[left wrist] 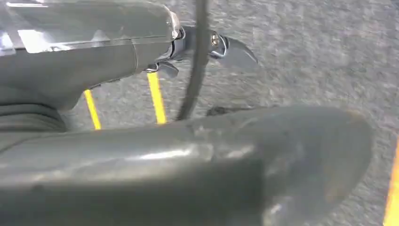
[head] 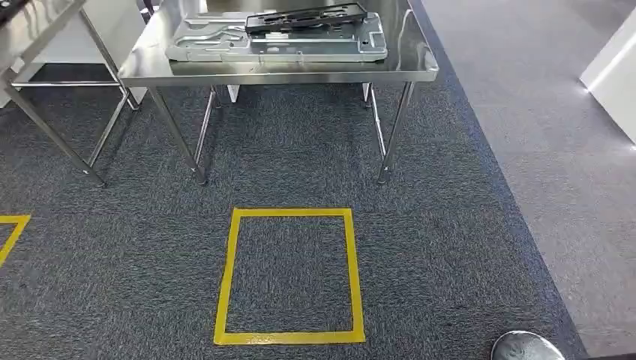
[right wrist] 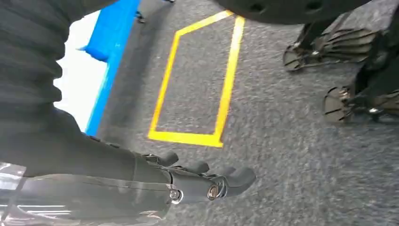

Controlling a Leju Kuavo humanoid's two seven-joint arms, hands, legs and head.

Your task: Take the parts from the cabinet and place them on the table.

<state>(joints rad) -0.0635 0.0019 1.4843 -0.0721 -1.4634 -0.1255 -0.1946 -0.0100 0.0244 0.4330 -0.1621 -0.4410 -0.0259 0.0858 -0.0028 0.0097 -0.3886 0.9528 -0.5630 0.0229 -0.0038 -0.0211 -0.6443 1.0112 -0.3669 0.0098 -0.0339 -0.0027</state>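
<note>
A grey pressed-metal panel [head: 225, 45] lies flat on the steel table [head: 300, 76] ahead of me, and a black frame part [head: 307, 19] rests on top of it. My left hand [left wrist: 155, 52] hangs over the grey carpet with its fingers [left wrist: 233, 51] stretched out and nothing in it; the thick thumb [left wrist: 282, 155] lies apart from them. My right hand [right wrist: 188, 186] also hangs above the carpet, fingers [right wrist: 235, 180] straight and holding nothing. A round silver post base on the floor [head: 525, 346] shows at the lower edge of the head view.
A yellow tape square [head: 289, 277] marks the carpet in front of the table, and another tape corner [head: 11, 229] lies at the left. A second steel table [head: 30, 22] stands at the far left. A white unit [head: 611, 75] stands at the right.
</note>
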